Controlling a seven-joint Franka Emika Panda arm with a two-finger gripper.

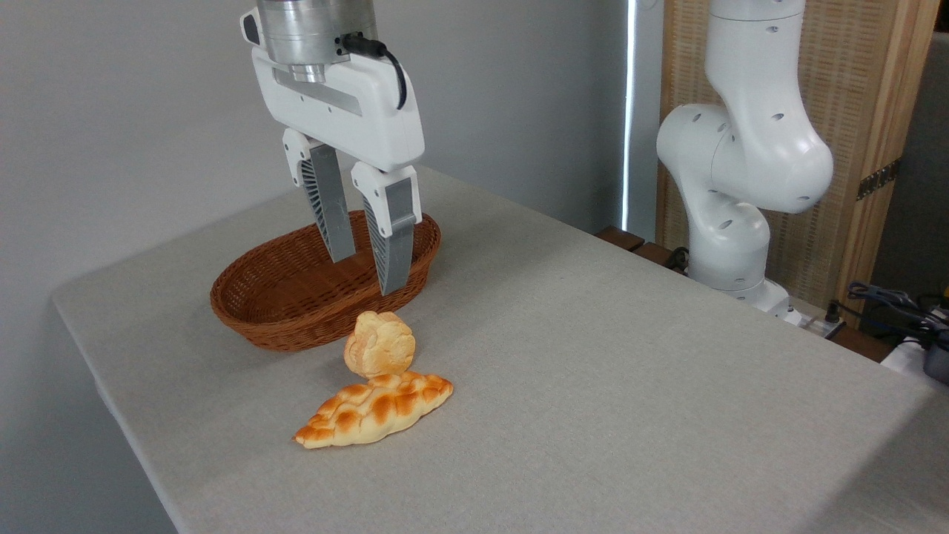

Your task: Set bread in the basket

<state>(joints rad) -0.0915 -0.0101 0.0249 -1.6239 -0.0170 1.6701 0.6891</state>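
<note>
- I see one bread (379,344), a small pale-golden bun with a lumpy swirled top, sitting on the counter (593,356) just in front of the basket and not in it.
- It touches or leans on one braided loaf (374,409), longer and pointed, with toasted orange-brown patches, lying just in front of it.
- I count one basket (256,308), oval, reddish-brown wicker, shallow, with nothing in it that I can see; it stands toward the counter's far left side, very near the bun.
- My gripper (366,274) hangs above the bun and loaf, pointing down and tilted a little, its two ribbed grey fingers (330,208) parted wide with nothing between them.
- From here the fingertips sit higher than the bun and apart from it; I cannot tell how high they hang over the counter.
- The white hand joins a metal wrist flange with a black cable (385,59) at the top of the view.
- The arm's white base and elbow (741,148) rise at the counter's right rear edge, before a wooden screen (852,111).
- More cables (890,300) lie at far right.
</note>
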